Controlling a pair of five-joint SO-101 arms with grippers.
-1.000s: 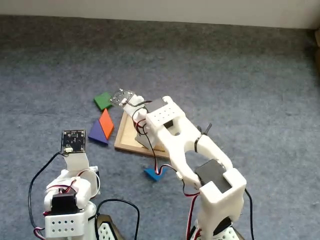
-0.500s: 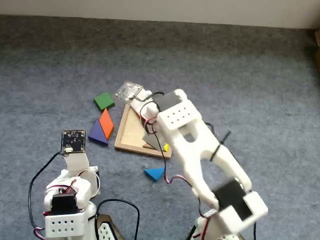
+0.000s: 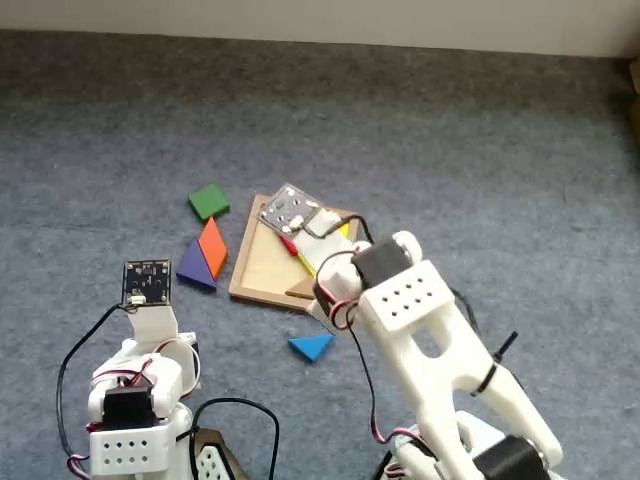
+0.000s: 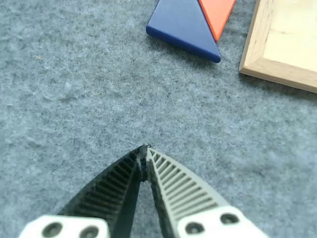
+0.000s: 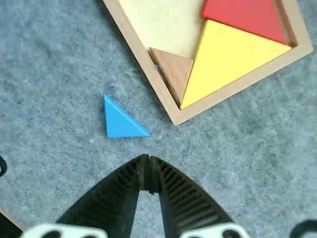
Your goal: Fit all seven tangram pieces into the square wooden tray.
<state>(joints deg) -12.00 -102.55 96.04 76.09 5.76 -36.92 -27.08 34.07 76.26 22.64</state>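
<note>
The square wooden tray (image 3: 250, 270) lies mid-table and holds a red piece (image 5: 242, 15), a large yellow triangle (image 5: 228, 54) and a small brown triangle (image 5: 174, 69). A small light-blue triangle (image 5: 120, 121) lies on the carpet just outside the tray's near rim. My right gripper (image 5: 147, 161) hangs shut and empty above the carpet, close to that triangle. A dark blue triangle (image 4: 184, 25) and an orange parallelogram (image 4: 218, 12) lie side by side left of the tray, and a green square (image 3: 208, 201) lies beyond them. My left gripper (image 4: 144, 151) is shut and empty over bare carpet, short of the dark blue triangle.
Grey carpet covers the table. The right arm (image 3: 410, 310) stretches over the tray's near right corner, with cables hanging beside it. The left arm (image 3: 140, 380) stands at the near left. Open carpet lies beyond and to the right of the tray.
The right arm has drawn back from the tray's far left corner across the tray toward its near right side, uncovering the tray's inside. The left arm has kept still.
</note>
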